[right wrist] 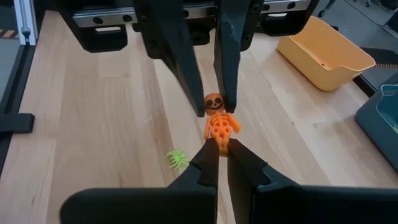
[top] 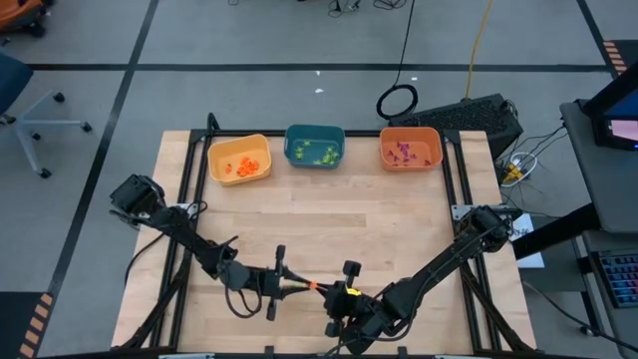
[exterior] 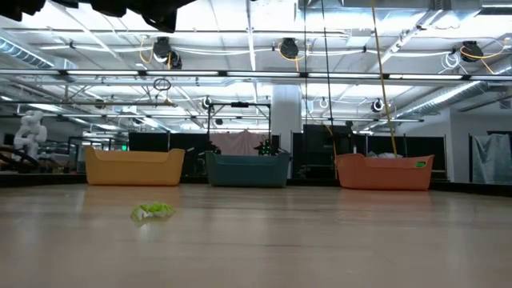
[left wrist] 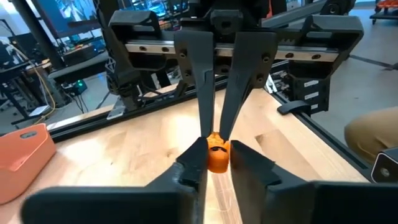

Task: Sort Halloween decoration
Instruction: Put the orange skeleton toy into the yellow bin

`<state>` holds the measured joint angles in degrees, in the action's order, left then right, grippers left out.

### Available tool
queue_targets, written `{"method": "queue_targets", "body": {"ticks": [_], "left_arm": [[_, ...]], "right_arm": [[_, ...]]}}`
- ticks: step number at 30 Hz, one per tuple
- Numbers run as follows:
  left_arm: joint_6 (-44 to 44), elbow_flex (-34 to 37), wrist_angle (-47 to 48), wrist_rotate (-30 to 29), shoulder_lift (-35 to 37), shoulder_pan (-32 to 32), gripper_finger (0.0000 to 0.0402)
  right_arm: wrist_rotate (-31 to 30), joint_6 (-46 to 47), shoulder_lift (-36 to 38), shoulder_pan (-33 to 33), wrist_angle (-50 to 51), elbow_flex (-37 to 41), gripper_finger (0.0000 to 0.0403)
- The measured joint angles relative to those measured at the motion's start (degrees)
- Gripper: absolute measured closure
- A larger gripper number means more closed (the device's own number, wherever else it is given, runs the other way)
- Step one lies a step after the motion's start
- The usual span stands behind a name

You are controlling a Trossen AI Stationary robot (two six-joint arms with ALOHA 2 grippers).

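Near the table's (top: 329, 214) front edge, right gripper (top: 326, 291) pinching an orange skeleton (right wrist: 219, 126), left gripper closing around its head; bare wood toward bins (top: 314, 146).

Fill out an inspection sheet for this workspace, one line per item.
Surface: wooden table, bare in the middle.
Job's things: orange skeleton trinket between both grippers; green spider trinket on the wood beside them; sorted trinkets in yellow bin, teal bin and orange bin along the far edge.
Clutter: nothing seen.
Grippers: left gripper and right gripper meet tip to tip near the front edge, the right pinching the skeleton, the left closing around its head.
Cables: yellow cable and black cable on the floor behind.
Surroundings: office chair.
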<state>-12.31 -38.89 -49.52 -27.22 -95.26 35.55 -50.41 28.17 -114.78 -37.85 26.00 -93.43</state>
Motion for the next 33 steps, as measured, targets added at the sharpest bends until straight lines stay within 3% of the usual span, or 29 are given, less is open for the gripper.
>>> {"method": "queue_targets", "body": {"ticks": [7,22,33], "left_arm": [[0.02,0.00,0.07,-0.07,0.00,0.00,0.0385],[0.49,0.00,0.10,-0.11,0.00,0.04,0.0394],[1.07,0.02,0.15,-0.10,0.00,0.02,0.0394]], "right_arm": [[0.11,-0.16,0.00,0.00,0.02,0.00,0.0397],[-0.50,-0.09,0.00,0.02,-0.51,0.00,0.0295],[1.27,1.01,0.00,0.34,0.76,0.00,0.0313]]}}
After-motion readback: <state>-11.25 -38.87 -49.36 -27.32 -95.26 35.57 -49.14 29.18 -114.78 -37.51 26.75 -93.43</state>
